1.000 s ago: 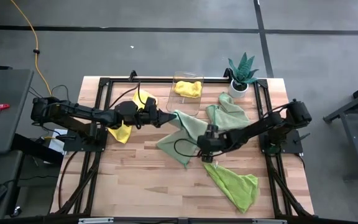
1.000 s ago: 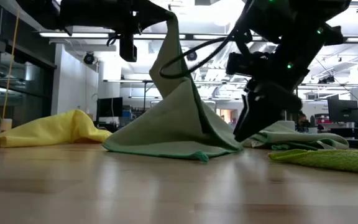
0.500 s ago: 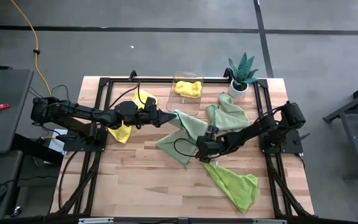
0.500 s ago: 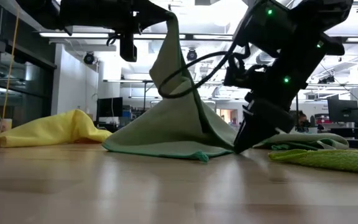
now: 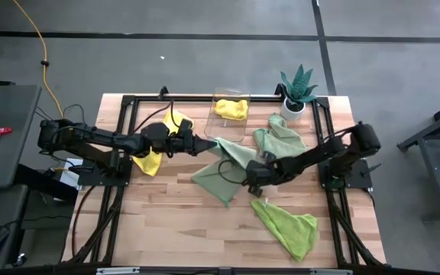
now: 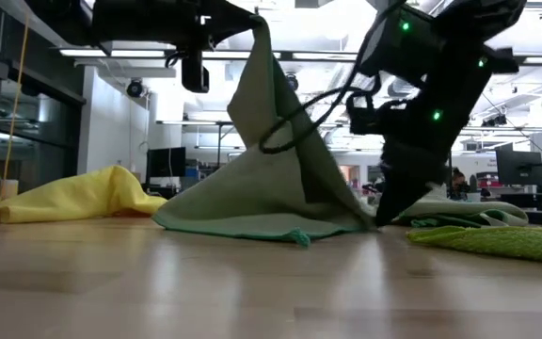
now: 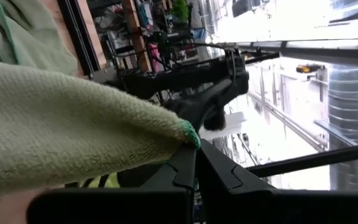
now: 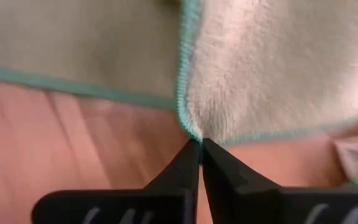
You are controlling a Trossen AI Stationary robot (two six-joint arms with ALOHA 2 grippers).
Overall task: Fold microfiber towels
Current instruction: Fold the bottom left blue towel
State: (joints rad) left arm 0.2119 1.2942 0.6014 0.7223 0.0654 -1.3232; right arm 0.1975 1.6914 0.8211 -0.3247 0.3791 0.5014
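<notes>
A pale mint green towel [image 5: 231,162] stands like a tent in the table's middle, its lower edge [image 6: 243,229] lying on the wood. My left gripper [image 5: 209,143], level and high above the table, is shut on its raised corner. My right gripper [image 5: 250,182] slants down to the table and is shut on a low corner of the same towel. A second mint towel [image 5: 281,139] lies crumpled at the far right. A lime green towel [image 5: 289,227] lies near the front right, and a yellow one [image 5: 150,162] on the left. My left gripper pinches the mint towel's raised corner [image 7: 188,134] between its two fingers, coming level from the table's left. The cloth hangs down from that corner [image 6: 257,28] and spreads out to the table. My right gripper pinches a hemmed corner [image 8: 194,132] of the same towel between its fingertips [image 8: 185,158], slanting down from the table's right. That corner [image 6: 373,222] sits at table level.
A clear bin [image 5: 230,116] with a yellow cloth [image 5: 231,108] in it stands at the far middle. A spiky potted plant [image 5: 296,93] stands at the far right. Black frame rails [image 5: 122,145] run along both table sides. Bare wood [image 5: 174,221] lies at the front left.
My right gripper has rolled at the wrist and shut on the mint towel's low corner at the table. The left gripper and the raised corner have stayed where they were.
</notes>
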